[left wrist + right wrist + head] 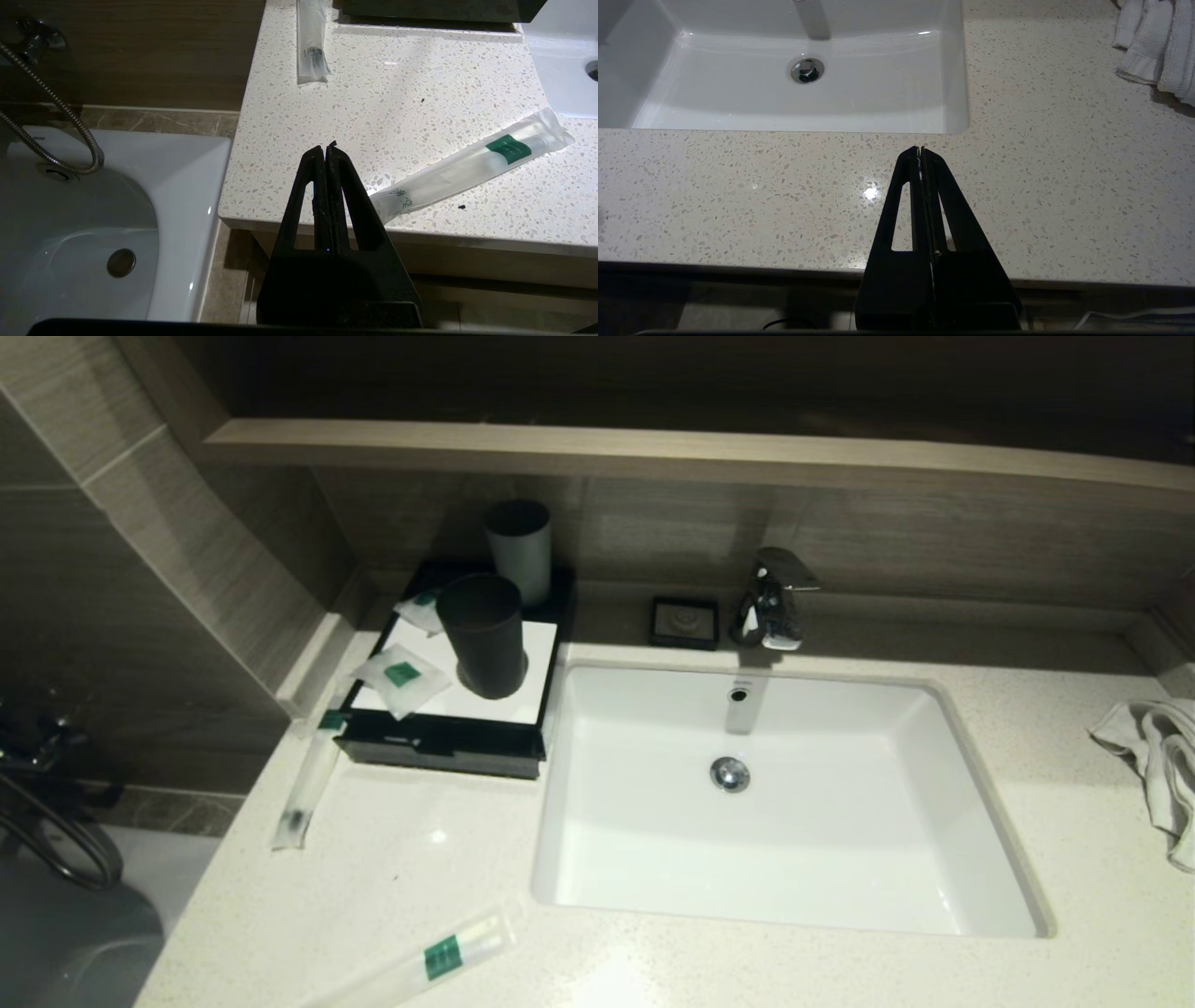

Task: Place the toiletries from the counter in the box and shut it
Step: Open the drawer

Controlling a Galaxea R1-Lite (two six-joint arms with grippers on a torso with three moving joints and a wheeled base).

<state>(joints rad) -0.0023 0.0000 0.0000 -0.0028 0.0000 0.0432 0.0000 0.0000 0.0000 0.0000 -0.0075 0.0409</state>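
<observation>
Head view shows sachets scattered on the tabletop (392, 859) and box (439, 747), while left tool (325, 150) and right tool (920, 150) hang closed, empty, short of everything, nothing begun.

Counter (392, 859) speckled polished stone; sink (896, 859) glossy white ceramic; sachets (401, 677) translucent crinkly plastic; faucet (773, 602) shiny chrome; towel (1158, 756) soft cloth; ledge (653, 446) matt wood-look.

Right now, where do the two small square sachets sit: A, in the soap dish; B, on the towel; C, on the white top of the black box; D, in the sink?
C: both small sachets lie on the box's white top panel beside the black cup, not in the sink.
</observation>
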